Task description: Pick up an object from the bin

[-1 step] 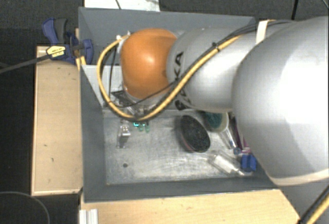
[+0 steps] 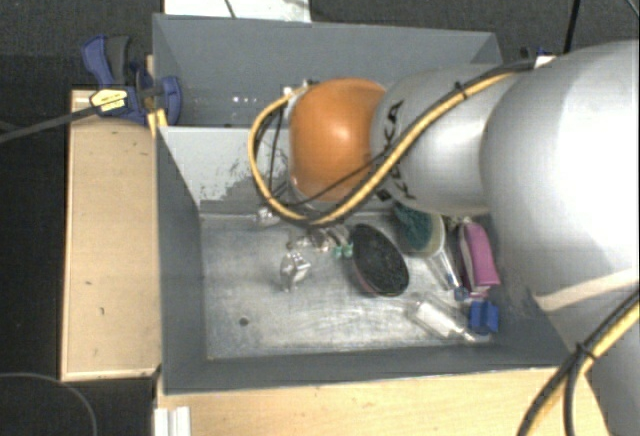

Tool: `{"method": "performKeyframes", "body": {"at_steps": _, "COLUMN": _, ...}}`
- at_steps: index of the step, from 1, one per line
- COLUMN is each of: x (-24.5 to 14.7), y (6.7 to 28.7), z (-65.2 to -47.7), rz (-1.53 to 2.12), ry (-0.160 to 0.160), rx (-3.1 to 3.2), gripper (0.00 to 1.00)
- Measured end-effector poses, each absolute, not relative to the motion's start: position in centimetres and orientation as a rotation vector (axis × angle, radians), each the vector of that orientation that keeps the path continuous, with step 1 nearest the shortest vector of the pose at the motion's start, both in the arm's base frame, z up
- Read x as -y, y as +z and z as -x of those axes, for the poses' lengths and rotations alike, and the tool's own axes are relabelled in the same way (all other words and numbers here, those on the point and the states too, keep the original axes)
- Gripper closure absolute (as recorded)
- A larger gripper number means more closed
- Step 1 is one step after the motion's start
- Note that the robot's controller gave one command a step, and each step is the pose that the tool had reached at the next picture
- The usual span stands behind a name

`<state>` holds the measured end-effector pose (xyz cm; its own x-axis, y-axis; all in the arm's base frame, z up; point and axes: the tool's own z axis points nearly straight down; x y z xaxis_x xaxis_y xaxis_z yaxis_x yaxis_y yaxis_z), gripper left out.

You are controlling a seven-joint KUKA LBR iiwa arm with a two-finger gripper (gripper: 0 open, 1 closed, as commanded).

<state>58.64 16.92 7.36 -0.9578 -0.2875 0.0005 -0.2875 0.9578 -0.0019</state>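
My claw (image 2: 293,269) hangs low under my orange wrist cover (image 2: 335,139), above bare floor near the middle of the grey bin (image 2: 185,254). I cannot tell whether it is released or clenched, because the cover and the yellow cable (image 2: 268,194) hide too much of it.

The nearest thing is a black oval disc (image 2: 378,260), just beside the claw on its right. Its long axis runs from upper left to lower right, and the upper end points in under my wrist. Behind it sits a teal round thing (image 2: 415,229), perhaps a cup. Further right a pink stick (image 2: 481,256) lies nearly front to back. Near the front right corner a blue piece (image 2: 484,316) lies beside a clear tube-like piece (image 2: 437,319).
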Motion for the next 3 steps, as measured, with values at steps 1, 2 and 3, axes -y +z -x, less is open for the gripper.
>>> {"method": "performKeyframes", "body": {"at_steps": 1, "x": -8.4, "y": 9.9, "z": -55.8, "rz": -0.395, "ry": 0.005, "rx": 3.117, "gripper": 0.00}}
{"method": "performKeyframes", "body": {"at_steps": 2, "x": -0.8, "y": 7.6, "z": -57.6, "rz": -0.432, "ry": 0.003, "rx": 3.115, "gripper": 0.00}}
{"method": "performKeyframes", "body": {"at_steps": 3, "x": 5.2, "y": 7.7, "z": -58.2, "rz": -0.744, "ry": 0.002, "rx": 3.055, "gripper": 0.00}}
